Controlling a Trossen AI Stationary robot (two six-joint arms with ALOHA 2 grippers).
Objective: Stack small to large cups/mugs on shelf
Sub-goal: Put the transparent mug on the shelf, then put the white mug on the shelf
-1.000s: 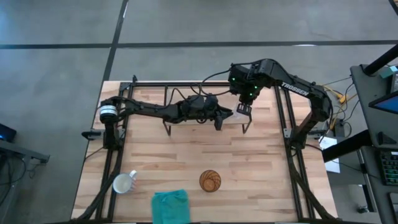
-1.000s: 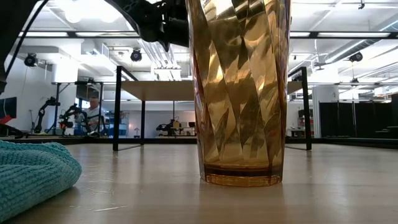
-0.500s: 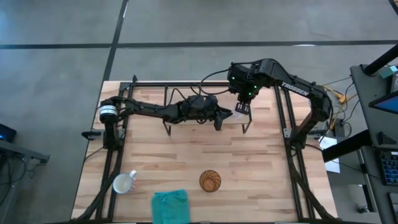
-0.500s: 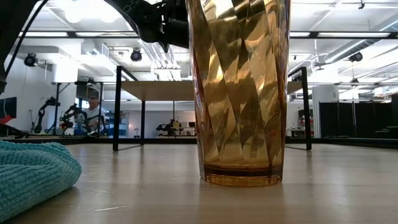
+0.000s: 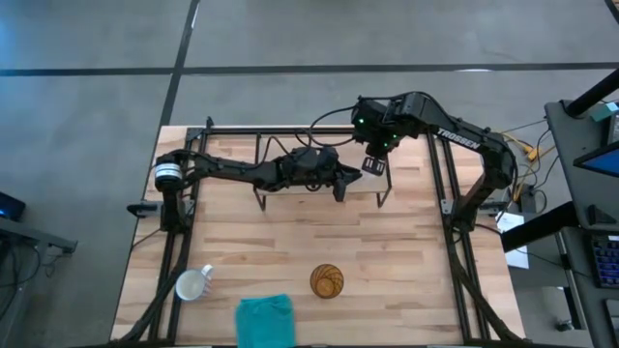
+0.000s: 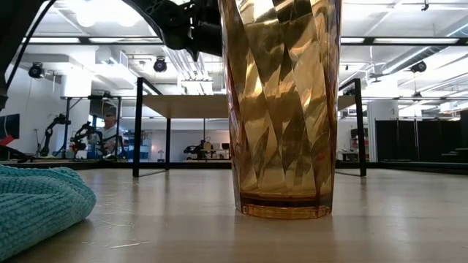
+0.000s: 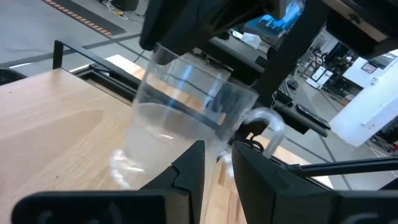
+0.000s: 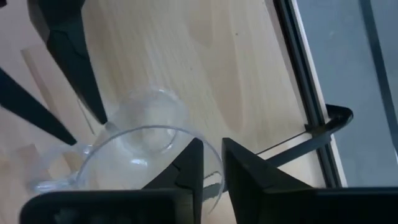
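Observation:
The small clear glass, which has a handle, stands over the right end of the shelf; it also shows in the high view. My left gripper reaches along the shelf and is shut at the glass's handle side. My right gripper comes from above and is opening at its rim. The white mug lies near the table's near left corner. The amber tumbler stands upright at the near middle and hides the glass in the low view. My left gripper has its two fingers closed level from the table's left on the glass just beside the lower end of the handle. The fingers themselves hide the exact place of contact. My right gripper is letting go of the glass's rim, on the side away from the handle, with one finger inside the glass and one outside. The fingers point down from above. The glass stays upright under them, over the shelf board.
A teal cloth lies at the table's near edge, between the mug and the tumbler. The shelf's black wire legs stand on the table's far half. Black frame rails run along the table's sides.
My right gripper has moved a little toward the table's far edge, still over the shelf's right end.

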